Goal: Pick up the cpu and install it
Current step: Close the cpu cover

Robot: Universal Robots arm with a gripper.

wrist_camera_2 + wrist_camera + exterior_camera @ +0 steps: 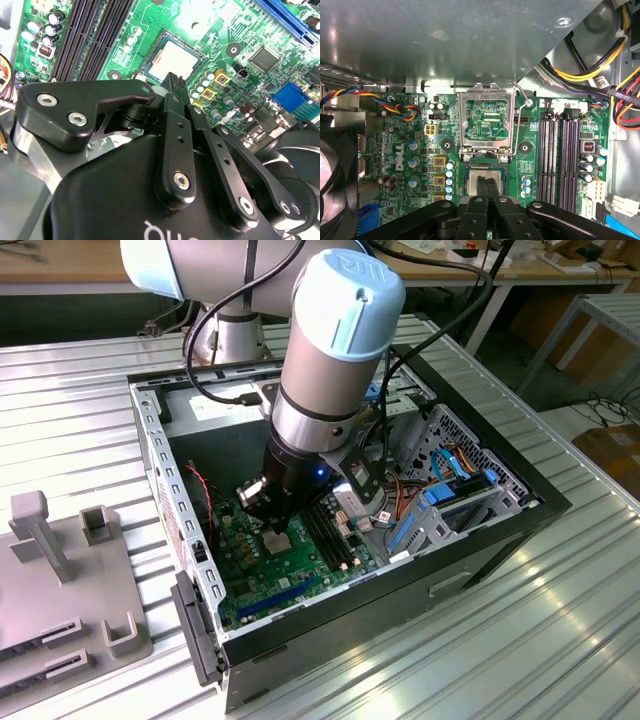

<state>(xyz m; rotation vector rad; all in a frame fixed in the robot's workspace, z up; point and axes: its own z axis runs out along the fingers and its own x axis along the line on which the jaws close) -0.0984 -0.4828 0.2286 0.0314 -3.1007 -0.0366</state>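
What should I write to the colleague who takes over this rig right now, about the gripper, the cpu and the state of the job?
Gripper: shut, holding nothing, fingertips just over the cpu; whether they touch it cannot be told.
Cpu: lies flat in the socket, inside the computer case.
Done: the cpu is placed in the socket.
Left: the metal load frame stands open, so the cpu is not yet clamped.
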